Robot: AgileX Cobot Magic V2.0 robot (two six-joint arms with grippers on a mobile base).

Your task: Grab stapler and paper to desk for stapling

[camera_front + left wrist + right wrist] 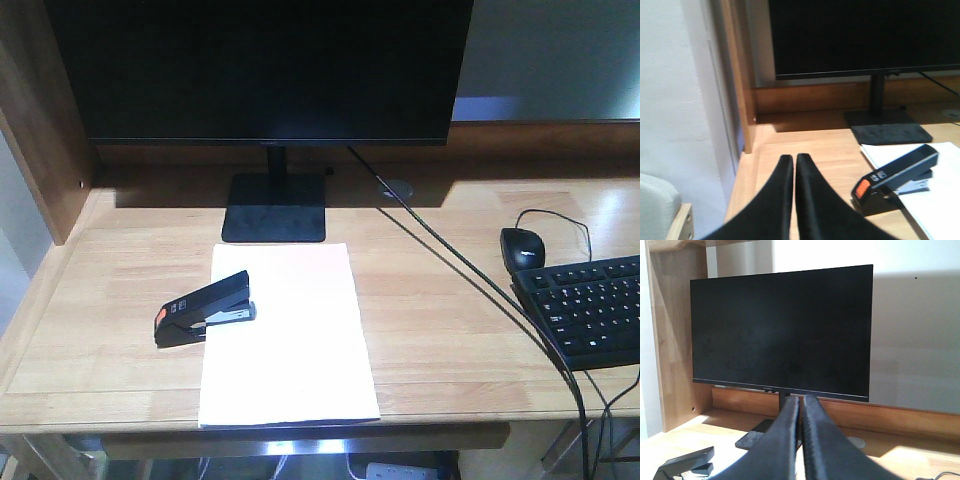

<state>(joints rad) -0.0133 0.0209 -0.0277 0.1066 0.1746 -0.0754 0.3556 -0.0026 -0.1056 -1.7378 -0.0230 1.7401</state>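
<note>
Right now the stapler (205,308) lies on the paper's (288,340) left edge, its orange rear end hanging off the sheet onto the bare desk (120,330), its nose pointing toward the monitor (270,70). The paper lies flat just in front of the monitor's stand, its near edge at the front rim of the desk. Right of the monitor stand, well apart from the paper, sit a mouse (523,246) and a keyboard (585,310), and a cable (470,280) runs between them and the sheet. The left gripper (794,165) hovers left of the stapler, fingers pressed almost together and holding nothing. The right gripper (800,405) faces the monitor, its fingers likewise nearly touching and empty.
</note>
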